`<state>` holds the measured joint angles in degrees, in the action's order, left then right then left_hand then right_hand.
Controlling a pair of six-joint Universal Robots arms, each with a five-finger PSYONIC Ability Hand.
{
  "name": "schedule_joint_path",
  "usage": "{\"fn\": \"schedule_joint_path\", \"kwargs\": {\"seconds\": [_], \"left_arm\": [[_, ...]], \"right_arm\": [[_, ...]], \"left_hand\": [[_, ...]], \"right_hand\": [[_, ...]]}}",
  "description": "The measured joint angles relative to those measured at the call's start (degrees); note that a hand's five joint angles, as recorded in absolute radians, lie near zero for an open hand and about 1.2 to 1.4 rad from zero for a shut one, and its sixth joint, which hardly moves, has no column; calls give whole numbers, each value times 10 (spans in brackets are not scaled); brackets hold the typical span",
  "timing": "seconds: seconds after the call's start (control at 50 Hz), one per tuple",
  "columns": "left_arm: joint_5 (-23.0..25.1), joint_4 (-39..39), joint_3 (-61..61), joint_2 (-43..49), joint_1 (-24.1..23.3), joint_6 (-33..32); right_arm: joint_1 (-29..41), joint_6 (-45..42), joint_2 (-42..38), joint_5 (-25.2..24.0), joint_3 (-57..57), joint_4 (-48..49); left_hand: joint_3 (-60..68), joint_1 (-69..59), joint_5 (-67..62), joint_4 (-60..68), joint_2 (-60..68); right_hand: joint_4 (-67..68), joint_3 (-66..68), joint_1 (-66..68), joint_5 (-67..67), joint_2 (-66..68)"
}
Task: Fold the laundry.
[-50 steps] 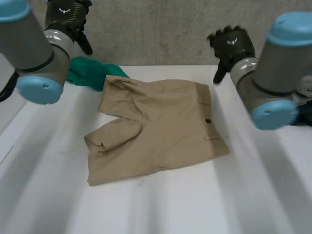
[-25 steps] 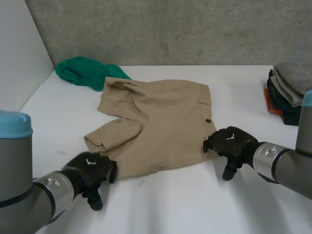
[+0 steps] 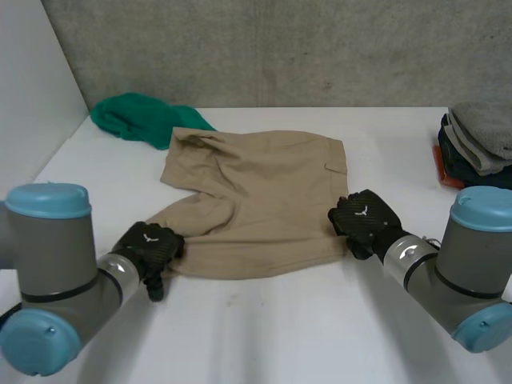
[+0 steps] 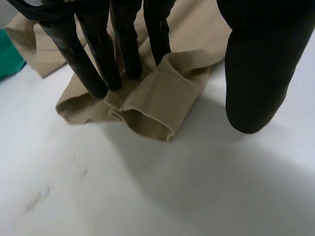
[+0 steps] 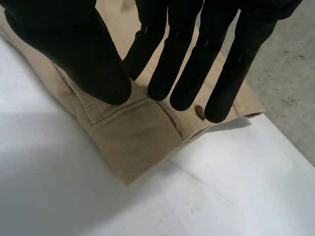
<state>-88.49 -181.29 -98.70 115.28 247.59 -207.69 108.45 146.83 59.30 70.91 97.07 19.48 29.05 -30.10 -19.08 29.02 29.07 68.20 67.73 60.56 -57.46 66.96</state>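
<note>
Khaki shorts (image 3: 256,200) lie spread on the table (image 3: 304,344). Head view has my left hand (image 3: 150,248) and right hand (image 3: 362,220) on the near corners, I judge to lift that edge together. Left wrist: straight fingers (image 4: 96,64) press the rumpled leg hem (image 4: 152,105), thumb (image 4: 256,73) clear, nothing gripped. Right wrist: extended fingers (image 5: 189,69) over the waistband (image 5: 130,140) by its button (image 5: 200,112), gripping the cloth.

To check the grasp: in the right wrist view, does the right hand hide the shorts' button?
No, the button shows on the khaki shorts between two fingertips of the right hand.
</note>
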Motion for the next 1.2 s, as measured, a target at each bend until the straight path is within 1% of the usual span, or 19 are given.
{"fn": "schedule_joint_path", "kwargs": {"seconds": [0.08, 0.2, 0.26, 0.28, 0.3, 0.34, 0.36, 0.4, 0.44, 0.5, 0.64, 0.74, 0.86, 0.92, 0.94, 0.98, 1.08, 1.14, 1.2], "left_arm": [[-17, -44, 10, 17, -18, -24], [-40, -117, 21, 37, -36, -58], [-44, -135, 28, 47, -38, -75], [-44, -139, 30, 51, -39, -81], [-45, -142, 33, 54, -39, -86], [-45, -144, 37, 57, -39, -94], [-45, -145, 40, 60, -39, -98], [-45, -145, 44, 61, -39, -103], [-46, -145, 46, 61, -38, -105], [-47, -143, 49, 57, -35, -105], [-45, -139, 58, 21, -25, -89], [-39, -122, 69, -4, -20, -66], [-25, -63, 85, -22, -15, -25], [-16, -34, 90, -27, -14, -6], [-13, -22, 92, -30, -14, 1], [-7, -4, 93, -35, -15, 12], [1, 51, 87, -53, -17, 30], [5, 97, 76, -73, -17, 34], [12, 157, 60, -104, -19, 35]], "right_arm": [[2, 14, 14, 13, 4, -1], [-4, 42, 42, 15, 2, -27], [-5, 48, 43, 14, -4, -45], [-6, 48, 42, 13, -8, -56], [-5, 48, 40, 13, -12, -65], [-5, 46, 38, 14, -16, -78], [-5, 44, 36, 14, -20, -92], [-5, 41, 35, 15, -22, -112], [-5, 40, 38, 15, -23, -128], [-5, 42, 45, 14, -19, -148], [3, 45, 51, 11, -4, -149], [15, 44, 32, 17, -6, -109], [33, 43, -9, 48, -23, -20], [40, 43, -23, 64, -33, 3], [43, 43, -27, 71, -36, 8], [45, 45, -29, 81, -39, 11], [42, 58, -1, 88, -35, -24], [30, 57, 37, 73, -29, -87], [11, 38, 82, 47, -27, -181]], "left_hand": [[90, -87, -88, 91, 91], [98, -90, -96, 98, 99], [136, -130, -133, 136, 138], [171, -172, -169, 172, 177], [212, -218, -209, 213, 213], [212, -218, -209, 213, 213], [351, -357, -350, 354, 354], [383, -363, -376, 389, 388], [383, -363, -376, 389, 388], [388, -363, -376, 393, 393], [388, -363, -376, 393, 393], [388, -363, -376, 393, 393], [388, -363, -376, 393, 393], [388, -363, -376, 393, 393], [388, -363, -376, 393, 393], [388, -363, -376, 393, 393], [388, -363, -376, 393, 393], [388, -363, -376, 393, 393], [388, -363, -376, 393, 393]], "right_hand": [[1, 0, 0, -5, 0], [1, 0, 42, -13, 0], [1, 0, 42, -13, 0], [1, 0, 42, -13, 0], [-32, -32, 19, 22, -30], [-135, -137, -79, 117, -136], [-269, -269, -212, 258, -273], [-359, -360, -294, 361, -358], [-395, -391, -316, 398, -387], [-403, -394, -317, 410, -391], [-399, -392, -315, 396, -386], [-346, -340, -267, 335, -332], [-279, -271, -202, 270, -269], [-184, -177, -99, 183, -169], [-89, -83, -28, 90, -71], [-16, -14, 14, 23, -7], [1, -6, 14, 12, -5], [1, -6, 14, 12, -5], [1, -6, 14, 12, -5]]}}
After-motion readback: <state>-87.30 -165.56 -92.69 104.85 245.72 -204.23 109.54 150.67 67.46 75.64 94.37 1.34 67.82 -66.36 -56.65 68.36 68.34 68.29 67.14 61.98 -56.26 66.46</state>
